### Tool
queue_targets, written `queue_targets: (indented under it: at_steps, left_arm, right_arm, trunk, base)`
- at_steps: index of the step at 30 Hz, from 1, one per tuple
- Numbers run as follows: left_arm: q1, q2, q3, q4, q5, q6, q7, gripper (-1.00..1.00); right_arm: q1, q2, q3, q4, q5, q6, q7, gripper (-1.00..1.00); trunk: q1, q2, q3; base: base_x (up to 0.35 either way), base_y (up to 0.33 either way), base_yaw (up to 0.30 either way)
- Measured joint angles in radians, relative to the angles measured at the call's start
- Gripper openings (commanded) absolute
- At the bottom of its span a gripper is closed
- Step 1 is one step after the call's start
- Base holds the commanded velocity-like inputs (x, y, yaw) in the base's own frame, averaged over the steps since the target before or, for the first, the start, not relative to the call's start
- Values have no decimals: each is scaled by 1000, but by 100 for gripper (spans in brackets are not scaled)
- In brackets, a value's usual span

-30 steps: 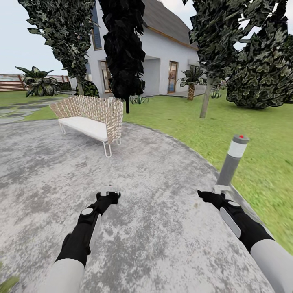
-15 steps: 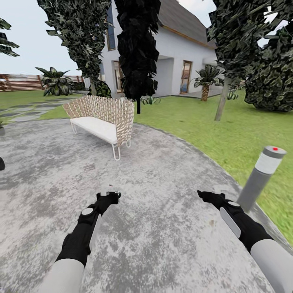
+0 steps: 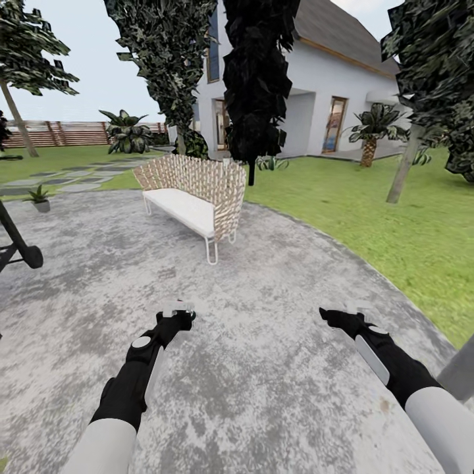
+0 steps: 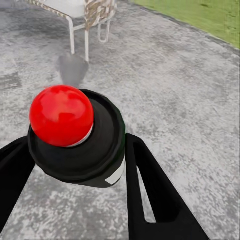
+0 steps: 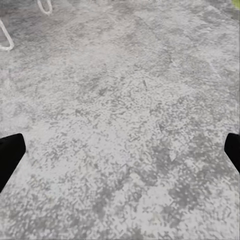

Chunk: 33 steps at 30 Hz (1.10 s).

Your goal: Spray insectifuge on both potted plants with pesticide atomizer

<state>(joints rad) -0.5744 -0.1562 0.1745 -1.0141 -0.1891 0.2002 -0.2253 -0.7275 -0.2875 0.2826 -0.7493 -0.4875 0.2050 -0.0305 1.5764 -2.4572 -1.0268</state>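
Setting: round mottled-grey paved patio (image 3: 263,395) bordered by green lawn (image 3: 395,217), with a white house (image 3: 316,112) and dark trees behind. Pesticide atomizer (image 4: 80,140): held in the left gripper (image 3: 176,315) low over the paving; the left wrist view looks down on its dark cap with the red dot on top and a strip of white label at the side, a black finger pressed against each flank, so this pincer is clamped on the bottle. In the head view only a pale top shows at the tip of the left arm. Right gripper (image 3: 342,315): held at the same height over bare paving, apart from the left; its wrist view shows the two black fingertips (image 5: 10,155) at opposite edges of the picture with nothing between them, so the fingers are spread wide. One potted plant (image 3: 39,197), a low green rosette in a small grey pot, stands at the far left rim of the patio, well apart from both arms. A wicker bench (image 3: 194,194) with a white seat stands on the paving ahead, between the arms and the house. A brown slatted fence (image 3: 72,131) runs along the far left. A grey post (image 3: 461,375) cuts the right edge of the head view beside the right arm; a black object (image 3: 20,247) enters from the left edge, identity unclear.
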Motion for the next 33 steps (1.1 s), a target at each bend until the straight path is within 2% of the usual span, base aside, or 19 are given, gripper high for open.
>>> queue_targets:
  at_steps: [8,22,33]
  left_arm:
    - [0,0,0,0,3,0,0,-100]
    - [0,-4,0,0,3,0,0,-100]
    - [0,-5,0,0,3,0,0,-100]
  right_arm:
    - [-1,0,0,0,0,0,0,100]
    - [-1,1,0,0,0,-1,0,100]
    - [0,4,5,-4,2,0,0,100]
  trunk:
    - [0,0,3]
    - [0,0,8]
    - [0,0,9]
  base:
    - [338,-29,255]
    - [335,-145,254]
    - [333,-98,29]
